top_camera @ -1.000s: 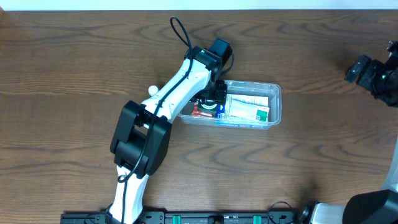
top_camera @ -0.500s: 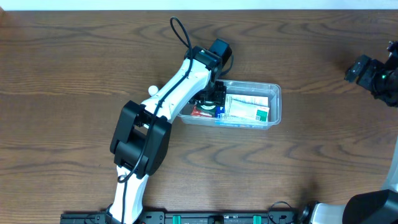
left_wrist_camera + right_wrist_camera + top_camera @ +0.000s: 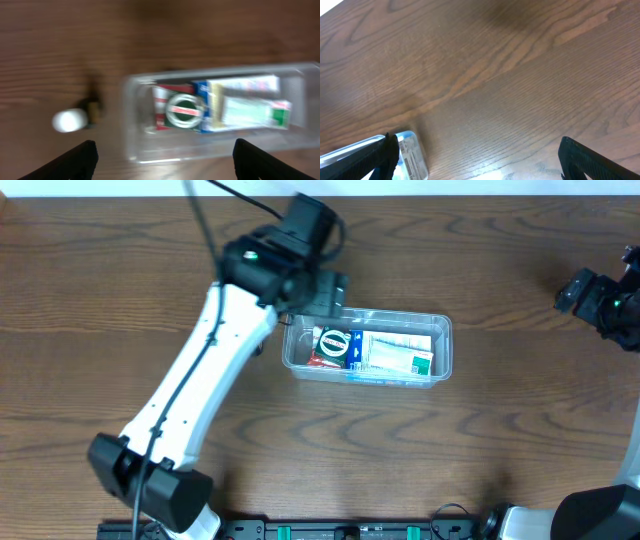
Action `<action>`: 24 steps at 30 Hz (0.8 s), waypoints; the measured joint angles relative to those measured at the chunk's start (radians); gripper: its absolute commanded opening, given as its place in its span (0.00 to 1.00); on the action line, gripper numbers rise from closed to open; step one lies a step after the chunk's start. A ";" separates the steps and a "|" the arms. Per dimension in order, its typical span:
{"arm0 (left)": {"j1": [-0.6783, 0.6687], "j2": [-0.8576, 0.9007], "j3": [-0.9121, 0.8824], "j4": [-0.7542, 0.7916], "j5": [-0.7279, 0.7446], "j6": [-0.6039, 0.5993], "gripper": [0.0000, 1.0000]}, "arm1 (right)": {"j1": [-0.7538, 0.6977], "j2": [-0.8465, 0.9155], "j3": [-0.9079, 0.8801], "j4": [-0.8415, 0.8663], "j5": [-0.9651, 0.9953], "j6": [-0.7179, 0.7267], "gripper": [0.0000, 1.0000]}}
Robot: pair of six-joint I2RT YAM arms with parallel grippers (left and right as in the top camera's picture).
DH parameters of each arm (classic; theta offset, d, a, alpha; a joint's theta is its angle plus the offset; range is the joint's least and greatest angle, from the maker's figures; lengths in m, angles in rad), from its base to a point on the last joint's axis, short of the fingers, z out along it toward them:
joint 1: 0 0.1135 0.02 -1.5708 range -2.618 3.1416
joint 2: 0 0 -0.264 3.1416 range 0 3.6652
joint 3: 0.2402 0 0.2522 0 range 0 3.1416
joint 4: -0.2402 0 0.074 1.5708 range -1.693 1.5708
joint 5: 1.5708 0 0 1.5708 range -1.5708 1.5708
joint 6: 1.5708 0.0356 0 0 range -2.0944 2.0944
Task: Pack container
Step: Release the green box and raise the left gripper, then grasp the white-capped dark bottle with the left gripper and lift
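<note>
The clear plastic rectangular container with rounded corners and a rim (image 3: pixel 446 350) stands on the dark brown wooden table (image 3: pixel 100 280), a little right of the middle, with its long side running left to right. Inside, at its left end, lies a red packet with a round green and white label (image 3: pixel 335 347); just beside it, filling the rest of the floor, lie flat white and green packets (image 3: pixel 400 352).

The white left arm (image 3: pixel 215 370) reaches from the near edge up to the far left corner of the container. The left gripper (image 3: pixel 164 152) hangs above the container and touches nothing; its two dark fingers (image 3: pixel 75 160) stand far apart at the two sides of the wrist view, with nothing between them. This view is blurred. In it, left of the container, a small white round object (image 3: pixel 67 121) lies on the table beside a dark thing (image 3: pixel 93 107) that I cannot identify.

The right gripper (image 3: pixel 479 145) is well apart, at the right edge of the table – its fingers also spread wide and empty above bare wood.
</note>
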 measured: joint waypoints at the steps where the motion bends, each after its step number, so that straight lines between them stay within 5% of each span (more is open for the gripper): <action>1: 0.025 0.001 0.000 -0.008 -0.017 0.004 0.88 | 0.000 0.000 0.000 0.000 0.000 0.000 0.99; 12: 0.246 0.094 -0.026 -0.082 -0.039 0.015 0.82 | 0.000 0.000 0.000 0.000 0.000 0.000 0.99; 24: 0.257 0.289 -0.027 -0.115 0.005 0.021 0.70 | 0.000 0.000 0.000 0.000 0.000 0.000 0.99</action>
